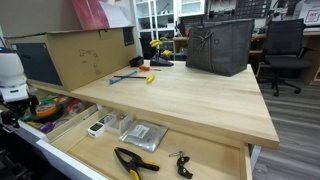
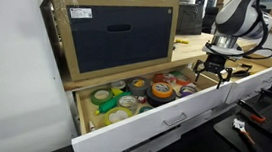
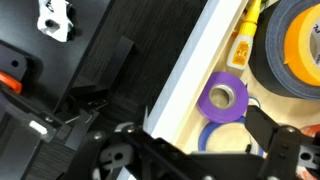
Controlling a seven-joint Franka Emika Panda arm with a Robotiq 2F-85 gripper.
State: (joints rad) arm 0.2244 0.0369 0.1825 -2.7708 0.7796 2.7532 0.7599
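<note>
- Wrist view count: 1 purple tape roll (image 3: 222,97), 1 blue roll (image 3: 210,136) partly hidden just beside it, 1 big grey roll (image 3: 290,45) with an orange ring inside, 1 yellow tube (image 3: 245,38).
- In an exterior view: 1 drawer (image 2: 151,125) crammed with rolls, too crowded for a firm count; 1 cardboard box (image 2: 117,33) on the bench above it.
- Gripper (image 2: 214,72): fingers spread wide, nothing between them, hovering over the drawer and the purple tape roll.
- Purple tape roll: inside the drawer, just beside the white drawer wall (image 3: 195,70), near the yellow tube.
- Surface: pale wooden benchtop (image 1: 190,100). Room: workshop, 1 office chair (image 1: 285,45), 1 black bin (image 1: 220,45).
- Orientation: lying flat, core hole facing up at the wrist camera; round, so no long axis in plan.
</note>
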